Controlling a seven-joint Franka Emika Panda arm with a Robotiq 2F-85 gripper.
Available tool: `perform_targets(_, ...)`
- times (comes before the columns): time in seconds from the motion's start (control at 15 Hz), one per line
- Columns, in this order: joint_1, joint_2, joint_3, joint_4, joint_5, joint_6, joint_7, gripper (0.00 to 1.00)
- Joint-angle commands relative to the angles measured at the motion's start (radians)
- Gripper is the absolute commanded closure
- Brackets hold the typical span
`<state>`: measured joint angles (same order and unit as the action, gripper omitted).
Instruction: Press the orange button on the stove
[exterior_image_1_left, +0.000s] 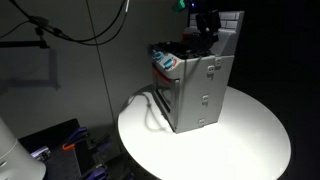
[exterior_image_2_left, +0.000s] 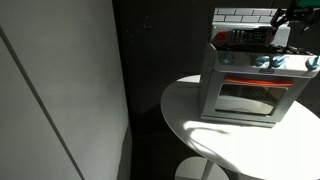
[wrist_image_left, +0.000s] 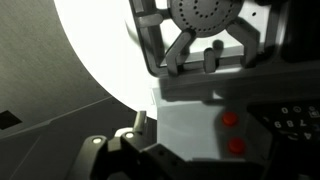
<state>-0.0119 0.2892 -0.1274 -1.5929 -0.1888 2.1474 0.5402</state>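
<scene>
The grey toy stove (exterior_image_1_left: 200, 95) stands on a round white table in both exterior views (exterior_image_2_left: 250, 90). My gripper (exterior_image_1_left: 205, 32) hangs just above the stove's top, near its white tiled back panel, and also shows at the top right of an exterior view (exterior_image_2_left: 290, 20). In the wrist view the stove's grey top (wrist_image_left: 185, 110) lies close below, with a round burner (wrist_image_left: 205, 15) and two orange-red buttons (wrist_image_left: 230, 119), (wrist_image_left: 237, 145) one above the other. Dark gripper parts (wrist_image_left: 160, 165) fill the bottom edge. The fingertips are not clearly visible.
The round white table (exterior_image_1_left: 250, 140) (exterior_image_2_left: 200, 115) has its edge close around the stove. A small coloured item (exterior_image_1_left: 165, 62) sits at the stove's front top. A cable's shadow falls beside the stove. The surroundings are dark, with a wall panel (exterior_image_2_left: 60, 90).
</scene>
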Motion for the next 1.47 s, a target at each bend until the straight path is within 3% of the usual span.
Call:
perform_targets(0.0,0.009,0.033,-0.014,0.052,-0.019,-0.009,0.031,0.00)
perform_targets(1.4,0.000,0.116,-0.029,0.167,-0.002,-0.035,0.018,0.00)
